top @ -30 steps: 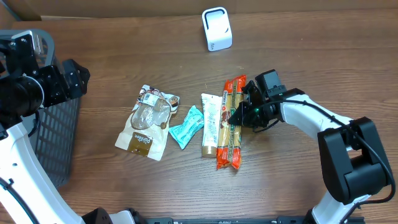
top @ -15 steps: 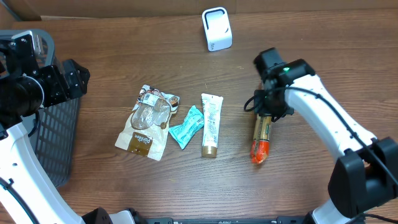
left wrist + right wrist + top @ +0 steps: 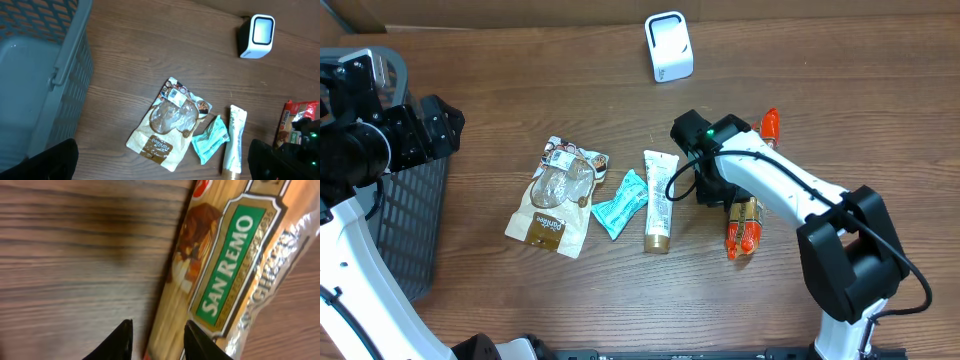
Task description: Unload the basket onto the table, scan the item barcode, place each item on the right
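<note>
Spaghetti (image 3: 225,270) under right gripper (image 3: 160,326) (jaws apart)

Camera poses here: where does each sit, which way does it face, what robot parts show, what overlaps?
Overhead: fixed above the table, looking straight down; both arms show, left by the basket, right claw at the spaghetti pack.
Left wrist: held high, looking down on pouch, tube and scanner; its own fingers fill the bottom corners.
Right wrist: close above the wood, facing the pack's San Remo label; own fingertips at the bottom edge.
Shared: overhead and left wrist both show pouch, tube, scanner, basket.
</note>
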Robot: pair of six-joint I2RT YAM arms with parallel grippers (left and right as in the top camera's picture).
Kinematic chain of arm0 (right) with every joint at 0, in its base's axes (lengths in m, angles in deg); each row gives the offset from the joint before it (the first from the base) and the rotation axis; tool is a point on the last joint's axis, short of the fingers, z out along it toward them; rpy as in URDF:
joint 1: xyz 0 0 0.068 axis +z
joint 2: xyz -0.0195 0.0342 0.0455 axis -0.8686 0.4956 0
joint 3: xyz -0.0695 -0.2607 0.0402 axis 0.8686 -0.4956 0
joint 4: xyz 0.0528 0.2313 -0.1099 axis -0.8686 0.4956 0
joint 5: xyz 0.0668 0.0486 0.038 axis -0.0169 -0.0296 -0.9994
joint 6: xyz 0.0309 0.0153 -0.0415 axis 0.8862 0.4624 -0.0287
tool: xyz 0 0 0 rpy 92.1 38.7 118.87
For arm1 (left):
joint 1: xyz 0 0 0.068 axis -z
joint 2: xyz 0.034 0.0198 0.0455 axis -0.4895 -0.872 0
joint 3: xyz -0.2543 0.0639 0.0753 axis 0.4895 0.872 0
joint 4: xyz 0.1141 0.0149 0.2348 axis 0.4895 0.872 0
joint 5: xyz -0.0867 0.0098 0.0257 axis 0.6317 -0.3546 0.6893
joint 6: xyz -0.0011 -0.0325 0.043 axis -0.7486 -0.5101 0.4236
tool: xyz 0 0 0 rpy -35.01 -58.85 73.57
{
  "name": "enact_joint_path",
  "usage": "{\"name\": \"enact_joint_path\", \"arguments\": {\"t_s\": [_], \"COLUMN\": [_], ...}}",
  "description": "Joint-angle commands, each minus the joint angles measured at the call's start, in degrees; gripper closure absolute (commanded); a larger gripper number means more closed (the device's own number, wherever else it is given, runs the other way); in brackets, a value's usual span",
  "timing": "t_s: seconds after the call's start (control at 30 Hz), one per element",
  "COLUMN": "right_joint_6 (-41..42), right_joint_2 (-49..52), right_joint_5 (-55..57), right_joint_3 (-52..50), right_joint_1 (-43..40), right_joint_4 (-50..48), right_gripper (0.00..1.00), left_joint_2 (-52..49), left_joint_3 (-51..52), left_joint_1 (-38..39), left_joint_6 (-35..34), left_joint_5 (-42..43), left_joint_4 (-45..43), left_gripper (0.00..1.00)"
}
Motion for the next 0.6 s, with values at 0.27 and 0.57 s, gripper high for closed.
{"name": "enact_joint_path", "arguments": {"t_s": [0.27,0.57], "right_joint_6": [-7.28,-8.41], "right_joint_2": [-12.35,-12.26], "right_joint_5": [-23.26,-24.13], "right_joint_3": [3.48,-13.92], "right_joint_1": [-16.79,-20.72], "right_joint_4": [5.35,-9.99], "right_gripper": [0.0,0.0], "left_joint_2": [0.07,0.07], "left_joint_3": [0.04,0.04], "left_joint_1": [-0.13,-0.15], "left_joint_6": [1.14,1.16], "left_joint_5": [0.79,0.79], "left_joint_4": [-0.07,-0.07], "left_gripper": [0.0,0.01]}}
